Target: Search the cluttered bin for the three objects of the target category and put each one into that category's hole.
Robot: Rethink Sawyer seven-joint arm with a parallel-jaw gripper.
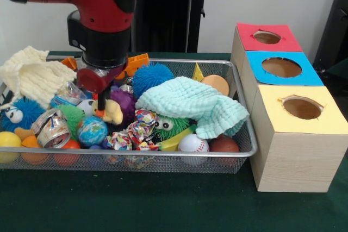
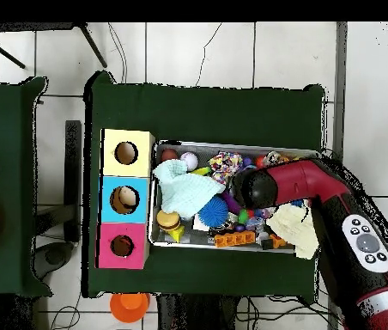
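The wire mesh bin (image 1: 163,162) is full of toys; it also shows in the overhead view (image 2: 232,144). My gripper (image 1: 101,102) reaches down into the bin's left middle, right against a small tan and orange-brown plush toy (image 1: 112,112). Whether it grips the toy is hidden by the clutter. In the overhead view the arm's end (image 2: 251,189) covers the gripper and the toy. The red-topped box with its round hole (image 1: 266,37) stands farthest back in the row to the right of the bin, and shows in the overhead view (image 2: 122,246).
A mint knitted cloth (image 1: 190,102) lies across the bin's right half and a cream one (image 1: 30,74) over its left rim. Blue (image 1: 152,77) and purple (image 1: 124,104) puffer balls flank the gripper. The blue-topped (image 1: 281,67) and yellow-topped (image 1: 302,107) boxes stand in front of the red one.
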